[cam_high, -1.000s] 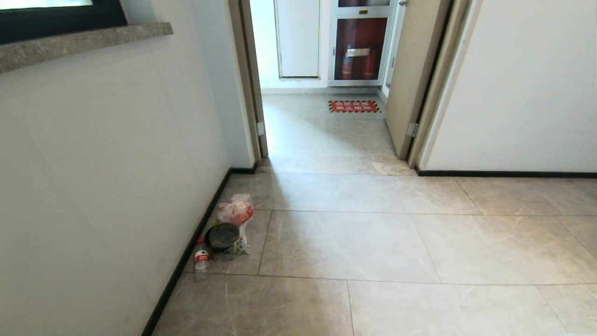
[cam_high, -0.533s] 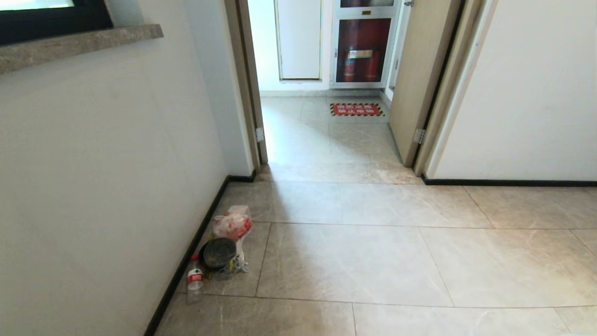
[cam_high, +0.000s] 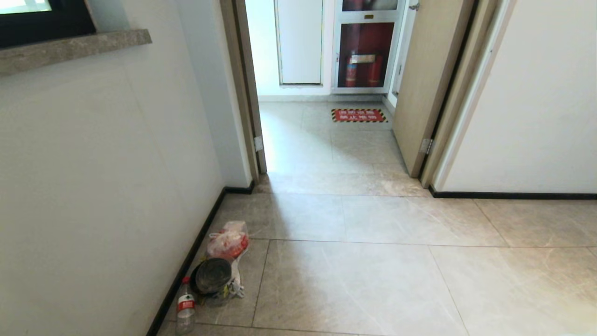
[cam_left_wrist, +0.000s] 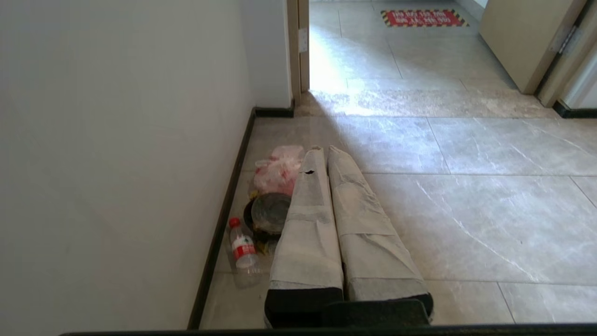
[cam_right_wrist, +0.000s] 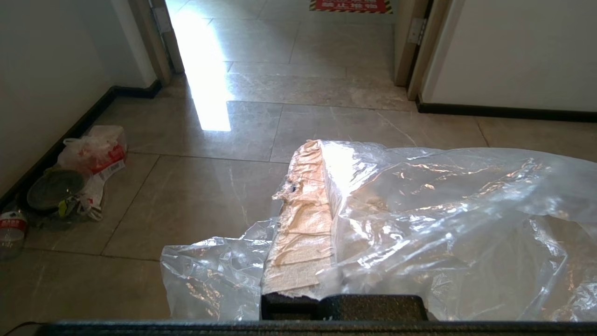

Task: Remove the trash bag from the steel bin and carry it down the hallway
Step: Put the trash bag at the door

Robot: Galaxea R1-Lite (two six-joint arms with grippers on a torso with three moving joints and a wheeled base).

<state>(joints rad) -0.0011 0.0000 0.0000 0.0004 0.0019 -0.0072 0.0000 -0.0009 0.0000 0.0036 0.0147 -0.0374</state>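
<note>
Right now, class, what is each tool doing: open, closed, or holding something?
Left tool: closed, holding nothing.
Right tool: closed on the trash bag.

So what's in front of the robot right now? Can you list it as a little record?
Place: hallway, tiled floor, open doorway ahead
Right gripper: shut on the trash bag
Left gripper: shut, holding nothing
By the left wall: water bottle, dark round container, red-and-white bag
Beyond the door: red floor sign
Steel bin: not in view
</note>
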